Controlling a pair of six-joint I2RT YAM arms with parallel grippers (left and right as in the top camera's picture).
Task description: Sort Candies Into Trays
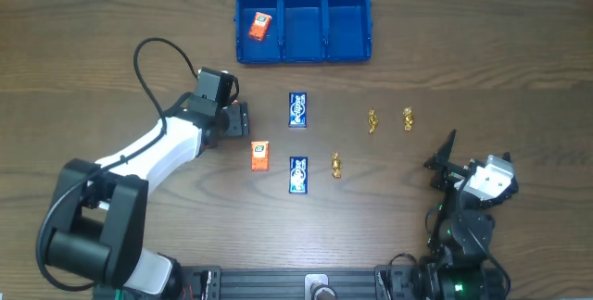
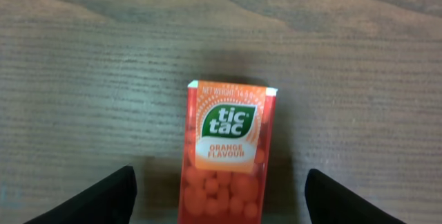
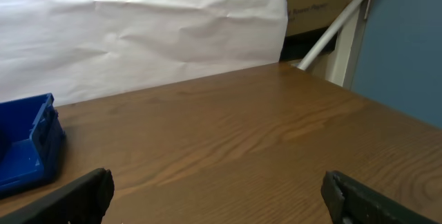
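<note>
An orange candy box (image 2: pixel 226 151) lies flat on the wooden table, below and between the spread fingers of my left gripper (image 2: pixel 219 175), which is open and hangs above it. From the top, that box (image 1: pixel 260 156) is almost hidden under the left gripper (image 1: pixel 243 122). A second orange box (image 1: pixel 260 27) lies in the left compartment of the blue tray (image 1: pixel 303 57). Two blue boxes (image 1: pixel 297 110) (image 1: pixel 297 175) and three gold-wrapped candies (image 1: pixel 335 164) (image 1: pixel 372 120) (image 1: pixel 407 118) lie loose mid-table. My right gripper (image 1: pixel 445 155) is open and holds nothing, raised at the right.
In the right wrist view, the open gripper (image 3: pixel 215 179) faces bare table, with a corner of the blue tray (image 3: pixel 27 148) far off. A white paper backdrop (image 3: pixel 138 30) and cardboard boxes (image 3: pixel 324 3) stand beyond the table edge. The tray's middle and right compartments hold nothing.
</note>
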